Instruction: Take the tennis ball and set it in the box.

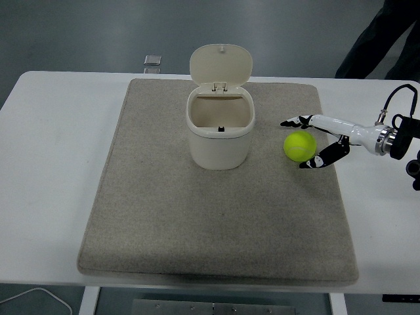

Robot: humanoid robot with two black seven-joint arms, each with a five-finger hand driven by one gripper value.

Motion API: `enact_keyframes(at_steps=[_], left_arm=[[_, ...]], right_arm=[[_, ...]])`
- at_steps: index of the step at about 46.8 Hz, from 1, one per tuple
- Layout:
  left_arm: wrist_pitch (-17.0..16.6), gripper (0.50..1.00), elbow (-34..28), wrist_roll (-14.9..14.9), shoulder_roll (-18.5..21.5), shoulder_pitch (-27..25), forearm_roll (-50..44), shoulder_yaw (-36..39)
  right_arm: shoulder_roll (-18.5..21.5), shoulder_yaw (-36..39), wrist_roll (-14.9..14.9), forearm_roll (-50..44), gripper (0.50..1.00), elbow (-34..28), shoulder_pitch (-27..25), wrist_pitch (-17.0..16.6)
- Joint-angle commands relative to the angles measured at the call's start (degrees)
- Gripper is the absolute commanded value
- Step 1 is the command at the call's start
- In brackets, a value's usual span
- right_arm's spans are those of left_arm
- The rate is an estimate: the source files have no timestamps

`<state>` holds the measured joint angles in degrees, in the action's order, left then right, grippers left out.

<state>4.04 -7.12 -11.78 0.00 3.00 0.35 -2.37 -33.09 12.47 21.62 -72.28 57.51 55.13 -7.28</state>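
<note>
A yellow-green tennis ball [300, 146] lies on the grey mat [216, 216], right of the cream box [220, 134], whose lid [220, 64] stands open at the back. My right hand [307, 141] reaches in from the right edge with its fingers [293, 121] spread around the ball's right side, one above it and the thumb below. The hand is open and the ball rests on the mat. The left arm is out of view.
A small silver object [152, 60] shows beyond the white table's back edge. A person in dark clothes [387, 36] stands at the top right. A white cable [39, 298] shows at the bottom left.
</note>
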Motion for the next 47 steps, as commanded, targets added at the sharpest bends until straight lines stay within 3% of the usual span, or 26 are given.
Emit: enact_keyframes(at_steps=[1, 11, 21, 28, 35, 47], left_arm=[[0.0, 0.992, 0.0, 0.0, 0.0, -0.01, 0.0, 0.0], [0.0, 0.992, 0.0, 0.0, 0.0, -0.01, 0.0, 0.0], [0.0, 0.99, 0.0, 0.0, 0.0, -0.01, 0.0, 0.0], [0.0, 0.99, 0.0, 0.0, 0.0, -0.01, 0.0, 0.0], [0.0, 0.992, 0.0, 0.0, 0.0, -0.01, 0.0, 0.0], [0.0, 0.992, 0.0, 0.0, 0.0, -0.01, 0.0, 0.0]], right_arm=[[0.57, 0.01, 0.0, -0.49, 0.838, -0.73, 0.07, -0.01], [0.66, 0.1, 0.0, -2.08, 0.789, -1.17, -0.02, 0.08], [0.66, 0.1, 0.0, -2.95, 0.691, -1.17, -0.02, -0.01], [0.57, 0.1, 0.0, -3.04, 0.65, -1.17, 0.07, -0.01], [0.39, 0.1, 0.0, -2.95, 0.545, -1.08, 0.24, -0.28], [0.57, 0.1, 0.0, -2.87, 0.551, -1.08, 0.16, -0.54]])
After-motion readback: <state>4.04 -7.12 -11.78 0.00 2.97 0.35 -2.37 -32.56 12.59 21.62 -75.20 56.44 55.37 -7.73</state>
